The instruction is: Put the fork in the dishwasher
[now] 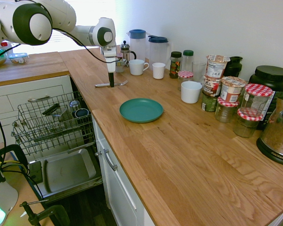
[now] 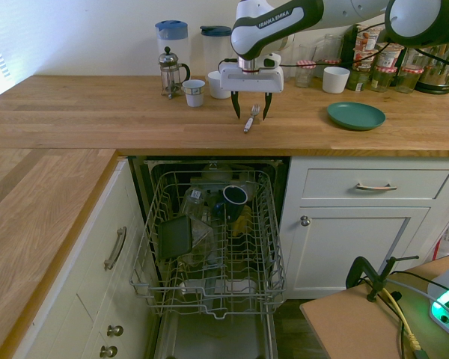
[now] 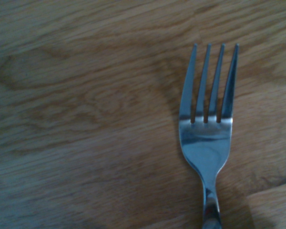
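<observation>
The silver fork (image 1: 122, 83) lies flat on the wooden counter, above the open dishwasher (image 1: 66, 170). My gripper (image 2: 252, 114) points straight down over the fork (image 2: 248, 126), open, with one finger on each side of its neck and the fingertips close to the wood. In the wrist view the fork (image 3: 207, 138) fills the right side, tines pointing away. The dishwasher's door is folded down and its grey wire rack (image 2: 209, 308) is pulled out below the counter edge, holding cups and a dark container.
A green plate (image 1: 141, 110) sits on the counter to the right of the fork. Along the wall stand a French press (image 2: 172, 72), two white mugs (image 1: 137, 67), pitchers (image 1: 158, 51) and many jars (image 1: 231, 89). White drawers (image 2: 374, 185) flank the dishwasher.
</observation>
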Robot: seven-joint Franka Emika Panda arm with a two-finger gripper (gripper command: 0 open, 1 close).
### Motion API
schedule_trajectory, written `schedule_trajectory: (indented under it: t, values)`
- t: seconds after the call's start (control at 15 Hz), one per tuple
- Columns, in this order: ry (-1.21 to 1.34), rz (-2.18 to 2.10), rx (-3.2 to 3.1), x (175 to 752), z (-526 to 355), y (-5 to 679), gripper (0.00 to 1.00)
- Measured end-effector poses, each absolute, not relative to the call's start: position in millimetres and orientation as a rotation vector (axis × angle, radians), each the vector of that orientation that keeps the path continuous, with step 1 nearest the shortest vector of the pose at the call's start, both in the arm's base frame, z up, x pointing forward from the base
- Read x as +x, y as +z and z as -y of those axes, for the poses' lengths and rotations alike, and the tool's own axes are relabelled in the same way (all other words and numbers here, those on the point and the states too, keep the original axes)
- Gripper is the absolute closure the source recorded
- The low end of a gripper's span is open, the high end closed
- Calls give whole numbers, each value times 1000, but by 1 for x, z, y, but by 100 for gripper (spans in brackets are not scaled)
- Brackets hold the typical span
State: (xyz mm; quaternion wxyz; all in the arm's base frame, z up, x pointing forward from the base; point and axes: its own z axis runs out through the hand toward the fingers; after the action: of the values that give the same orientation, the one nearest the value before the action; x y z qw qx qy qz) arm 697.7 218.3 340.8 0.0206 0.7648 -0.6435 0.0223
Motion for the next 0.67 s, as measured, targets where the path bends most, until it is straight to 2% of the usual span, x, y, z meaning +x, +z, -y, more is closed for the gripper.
schedule_trajectory:
  t: [0.67]
  values:
    - [70,2047,2397,697,-220,337,100]
